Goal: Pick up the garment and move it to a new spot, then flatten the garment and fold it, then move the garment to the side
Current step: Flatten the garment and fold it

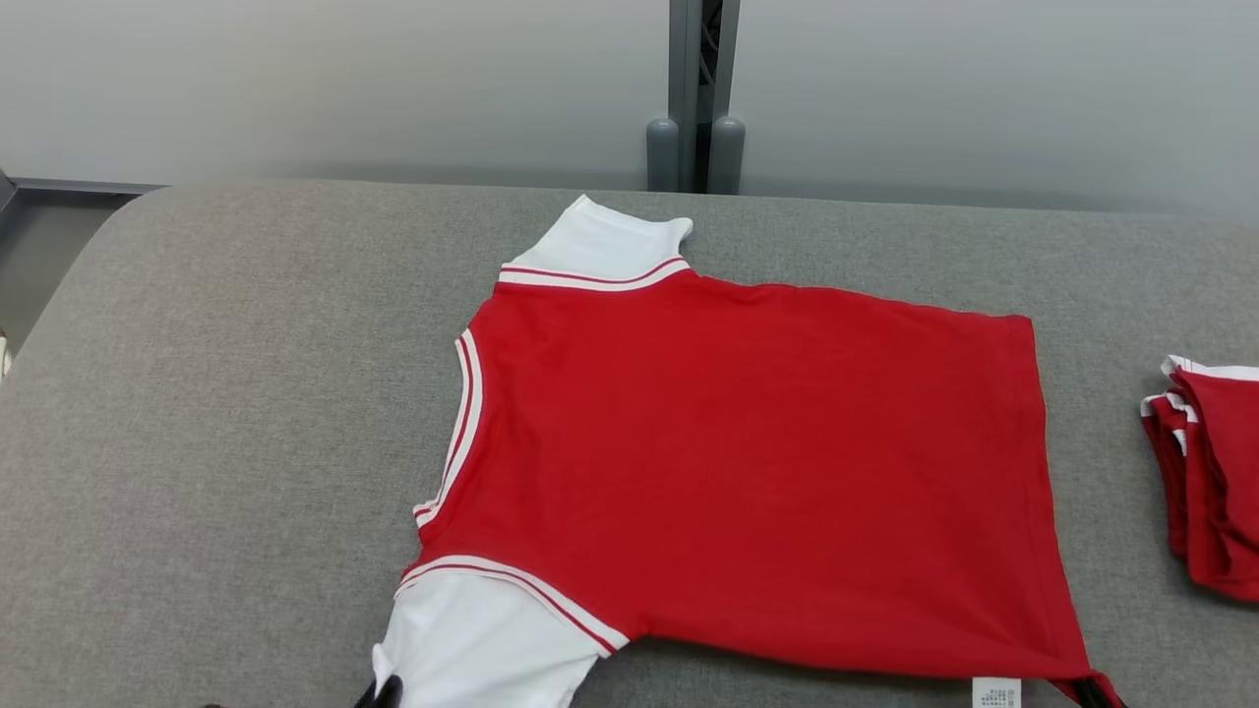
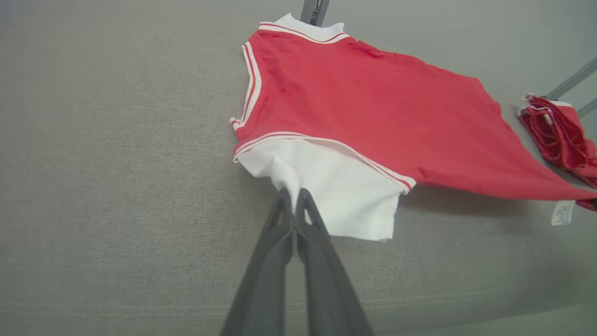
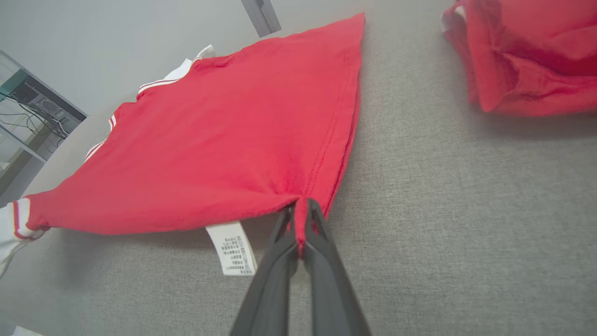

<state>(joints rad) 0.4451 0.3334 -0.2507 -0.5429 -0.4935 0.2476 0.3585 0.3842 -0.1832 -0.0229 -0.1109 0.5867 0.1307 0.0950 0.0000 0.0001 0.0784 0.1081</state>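
Red shirt (image 1: 748,472) lies spread mid-bench (image 1: 246,393), plain side up, collar toward 9 o'clock, hem toward 3. At 7 o'clock the left tool (image 2: 293,196) is clamped shut on the edge of the near white sleeve. At 5 o'clock the right tool (image 3: 301,207) is pinched shut on the near hem corner, just beside the white label (image 3: 232,249). The near edge looks lifted and taut between them, likely a two-point hold for pulling the cloth flat before folding. A stack of similar red shirts (image 1: 1215,472) sits well apart at 3 o'clock.
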